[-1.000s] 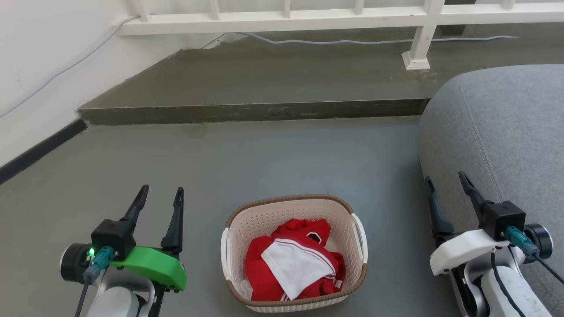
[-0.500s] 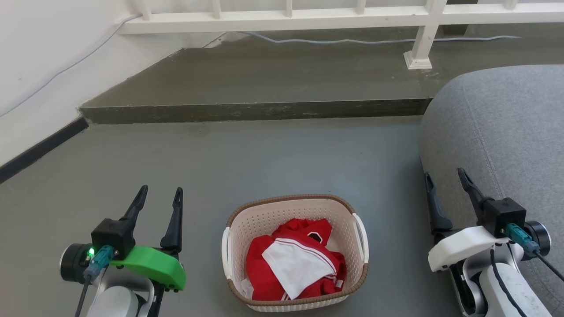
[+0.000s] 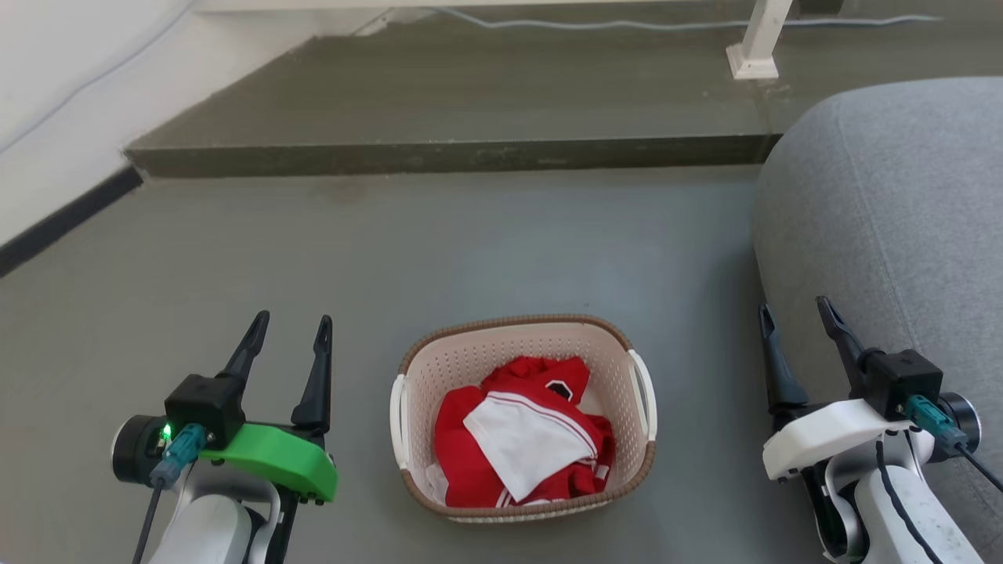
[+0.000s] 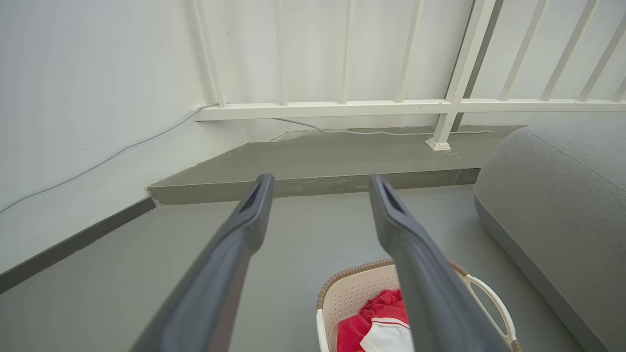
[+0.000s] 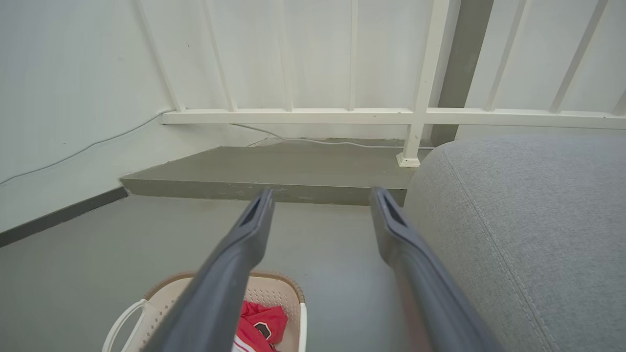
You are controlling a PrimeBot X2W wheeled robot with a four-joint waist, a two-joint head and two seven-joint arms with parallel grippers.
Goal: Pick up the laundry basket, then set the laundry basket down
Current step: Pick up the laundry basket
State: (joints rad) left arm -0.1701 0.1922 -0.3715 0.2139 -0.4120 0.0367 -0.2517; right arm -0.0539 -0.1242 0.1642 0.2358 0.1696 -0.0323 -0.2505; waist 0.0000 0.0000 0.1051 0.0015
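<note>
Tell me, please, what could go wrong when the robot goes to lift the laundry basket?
The right gripper hangs close beside the grey sofa, so it might brush it moving in. Both it and the left gripper are open, apart from the laundry basket; an uneven hold on the white handles could tip out the clothes.

One basket (image 3: 470, 368) is sitting with two handles (image 3: 644, 392) showing. A left gripper (image 3: 294, 318) and a right gripper (image 3: 791, 304), two in all, are flanking it. One sofa (image 3: 885, 196) and one step (image 3: 439, 157) are showing.
</note>
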